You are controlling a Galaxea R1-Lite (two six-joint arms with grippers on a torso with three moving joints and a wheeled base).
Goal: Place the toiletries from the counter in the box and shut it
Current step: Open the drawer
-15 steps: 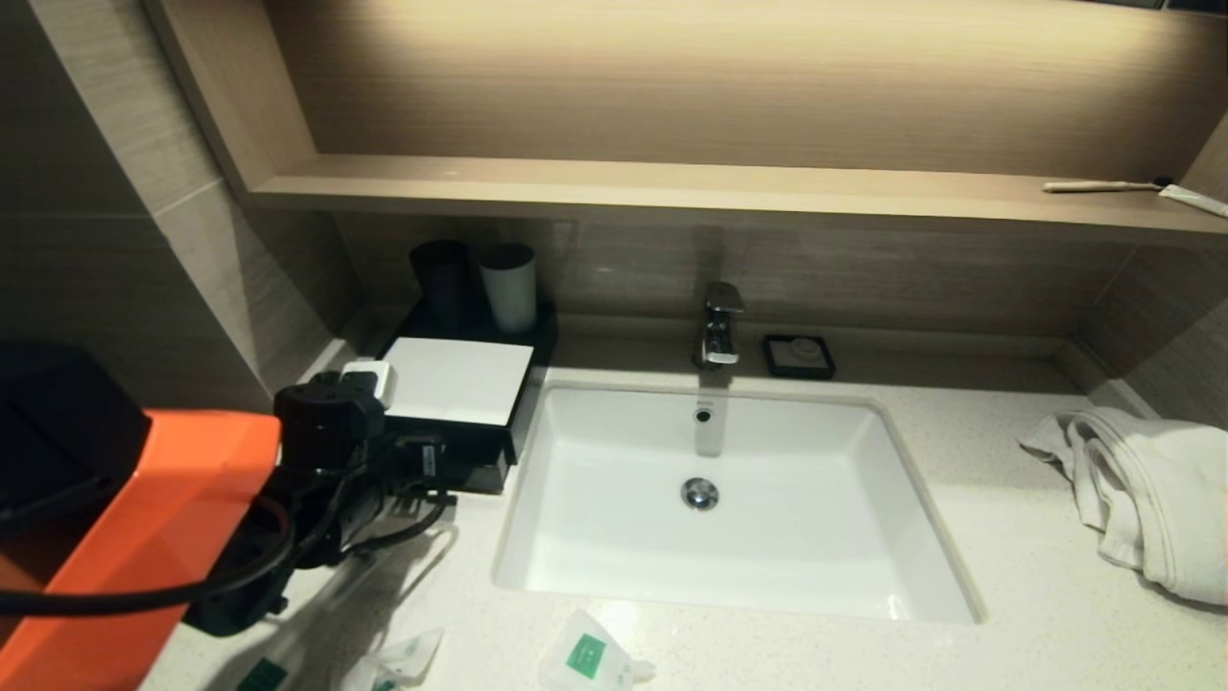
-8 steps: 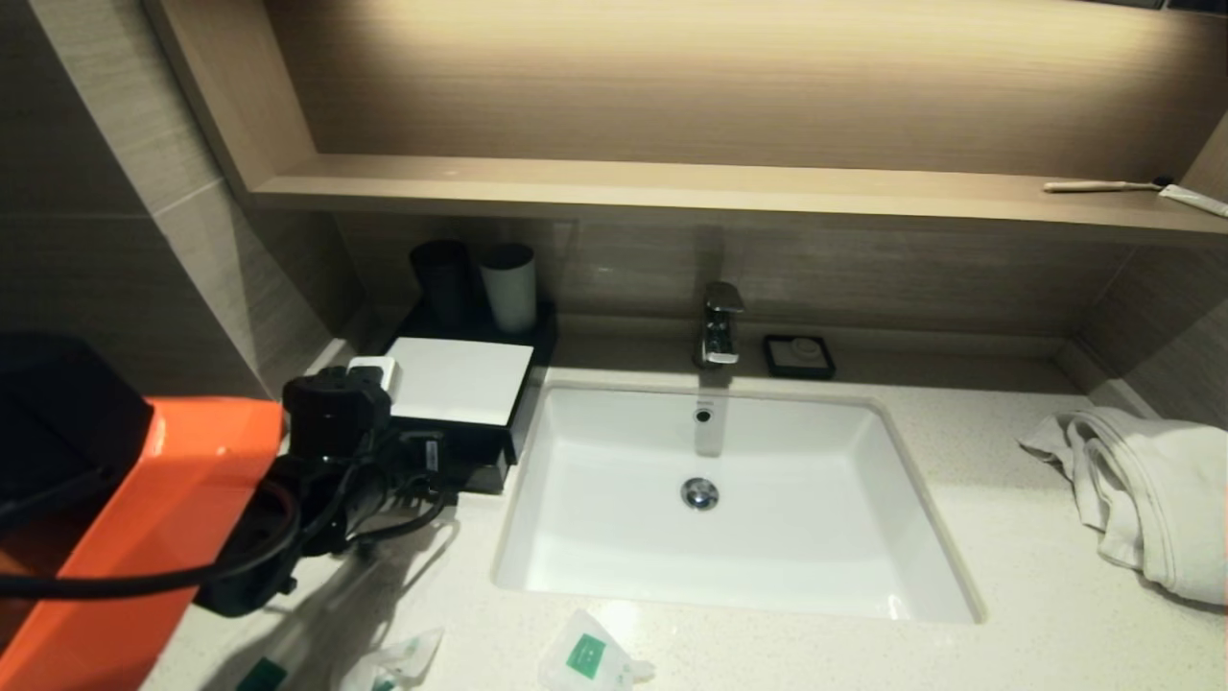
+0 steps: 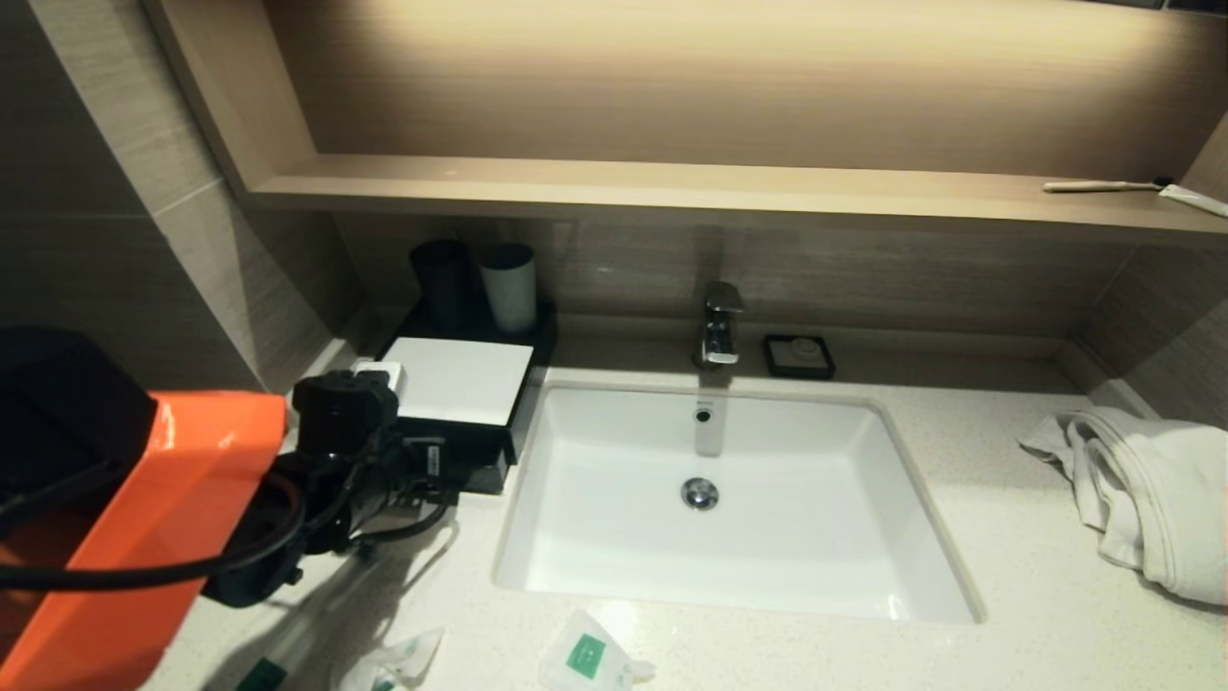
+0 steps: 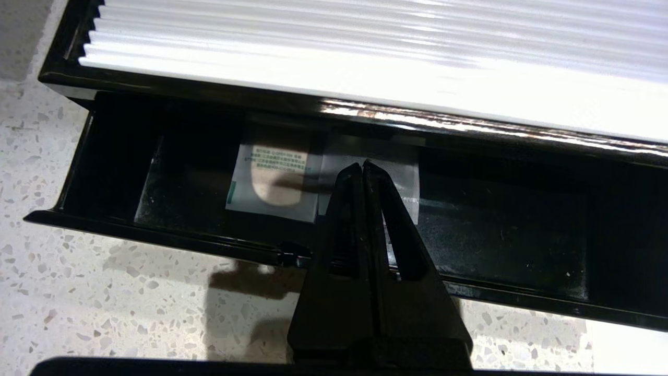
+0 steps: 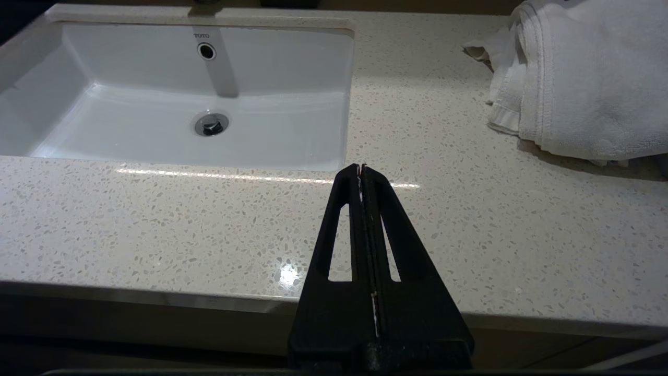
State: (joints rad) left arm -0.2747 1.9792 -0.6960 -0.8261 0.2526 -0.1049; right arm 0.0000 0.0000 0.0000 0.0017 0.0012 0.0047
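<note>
A black box with a white lid [image 3: 459, 381] stands at the left of the counter. Its drawer [image 4: 156, 235] is pulled open under the lid [image 4: 365, 52]. A white packet [image 4: 271, 183] lies inside the drawer. My left gripper [image 4: 363, 164] is shut and empty, over a clear packet [image 4: 402, 177] in the drawer. My left arm [image 3: 345, 451] reaches to the box. Two more packets [image 3: 587, 657] [image 3: 393, 662] and a green-marked item [image 3: 261, 675] lie at the counter's front edge. My right gripper [image 5: 360, 167] is shut and empty, well above the counter's front edge.
A white sink [image 3: 595, 499] with a faucet [image 3: 720, 321] fills the middle. A white towel [image 3: 1142, 489] lies at the right. Two cups [image 3: 508, 283] stand behind the box. A soap dish [image 3: 798, 355] sits by the faucet. A toothbrush [image 3: 1103, 185] lies on the shelf.
My left arm has barely moved. The right arm has not moved.
</note>
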